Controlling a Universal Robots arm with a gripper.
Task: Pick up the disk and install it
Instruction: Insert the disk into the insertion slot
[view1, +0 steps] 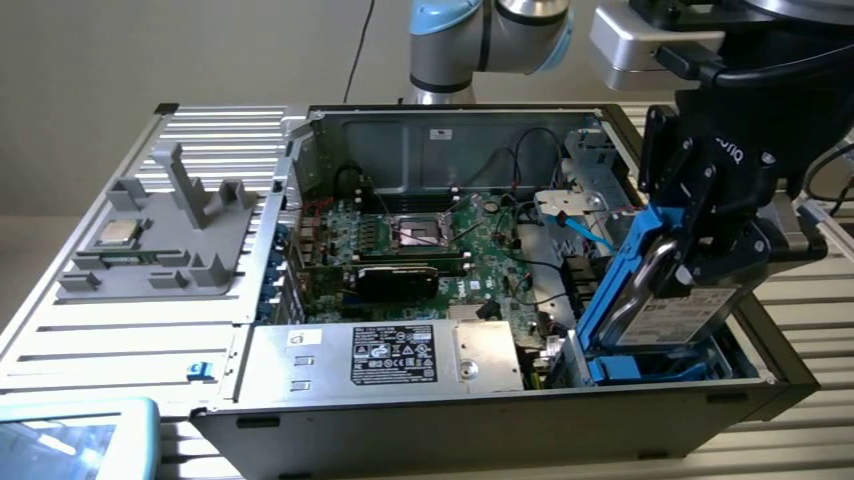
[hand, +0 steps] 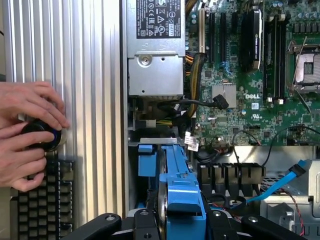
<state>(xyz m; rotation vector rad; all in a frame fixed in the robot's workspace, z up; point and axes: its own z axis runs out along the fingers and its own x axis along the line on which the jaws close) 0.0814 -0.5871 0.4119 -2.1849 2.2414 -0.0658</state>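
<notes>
Over the corner bay (view1: 657, 367) of an open computer case (view1: 400, 425), the gripper (view1: 697, 272) has its jaws clamped on the disk (view1: 671, 312), held on edge in its blue carrier and tilted. The pickup looks done, the installation not. The drive's lower end hangs below the jaws at the bay's mouth, apparently not yet seated. Beyond the jaws lies the motherboard (view1: 427, 240).

One disk (view1: 678, 316), one claw (hand: 178, 222), two hands (hand: 29, 106) (hand: 20, 161), one keyboard (hand: 42, 202).
</notes>
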